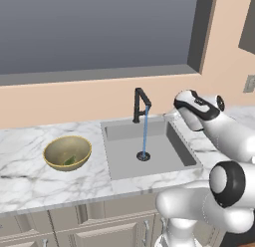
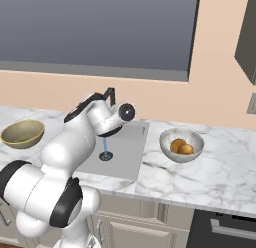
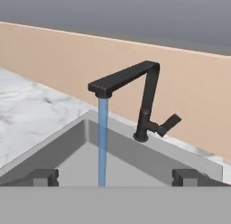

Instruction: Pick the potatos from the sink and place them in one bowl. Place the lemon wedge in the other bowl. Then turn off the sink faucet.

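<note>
From the left base view, I see the slim matte black faucet pouring a blue stream onto the drain of the grey recessed sink. The basin holds nothing else. The wide dull-gold bowl sits on the white marble counter left of the sink, with the olive-green lemon sliver inside.

From the right base view, the smaller silvery bowl right of the sink carries both orange-brown potatoes. I judge that only shutting off the water remains.

From the hand view, my gripper stands wide and holds nothing, its tips low over the near side of the basin. The faucet's short black lever juts out at the stem's base, beyond and above the far-side fingertip, well apart from it. My worry: with jaws this wide, a careless advance could catch the stem or spout rather than the lever, or push the lever the wrong way and leave water running.
</note>
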### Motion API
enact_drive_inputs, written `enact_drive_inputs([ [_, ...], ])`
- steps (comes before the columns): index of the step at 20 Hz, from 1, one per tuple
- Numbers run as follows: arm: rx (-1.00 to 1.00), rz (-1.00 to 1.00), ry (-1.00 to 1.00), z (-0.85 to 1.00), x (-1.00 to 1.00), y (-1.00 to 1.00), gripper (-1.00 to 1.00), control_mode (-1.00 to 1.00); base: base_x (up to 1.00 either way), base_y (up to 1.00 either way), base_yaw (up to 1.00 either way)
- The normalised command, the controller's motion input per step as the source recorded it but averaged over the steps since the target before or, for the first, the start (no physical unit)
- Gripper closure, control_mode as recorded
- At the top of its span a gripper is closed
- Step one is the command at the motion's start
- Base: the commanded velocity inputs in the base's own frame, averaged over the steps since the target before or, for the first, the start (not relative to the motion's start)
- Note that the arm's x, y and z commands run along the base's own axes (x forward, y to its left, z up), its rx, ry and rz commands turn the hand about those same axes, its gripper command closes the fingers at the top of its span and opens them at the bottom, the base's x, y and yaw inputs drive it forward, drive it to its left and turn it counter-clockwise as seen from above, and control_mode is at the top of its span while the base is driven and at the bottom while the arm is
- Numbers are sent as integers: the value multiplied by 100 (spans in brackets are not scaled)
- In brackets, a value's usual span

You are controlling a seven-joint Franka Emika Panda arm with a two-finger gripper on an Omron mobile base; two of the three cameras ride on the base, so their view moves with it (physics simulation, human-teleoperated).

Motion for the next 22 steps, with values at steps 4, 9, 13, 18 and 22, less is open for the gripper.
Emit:
enact_drive_inputs([
  [4, 6, 5, -17, -3, 10, -16, -100, -100, 0, 0, 0],
  [9, 3, 5, -20, -7, 11, -19, -100, -100, 0, 0, 0],
  [13, 0, 1, -12, -15, 31, -4, -100, -100, 0, 0, 0],
  [18, 0, 0, 0, 0, 39, 0, -100, -100, 0, 0, 0],
  [22, 0, 0, 12, -1, 49, 0, -100, -100, 0, 0, 0],
])
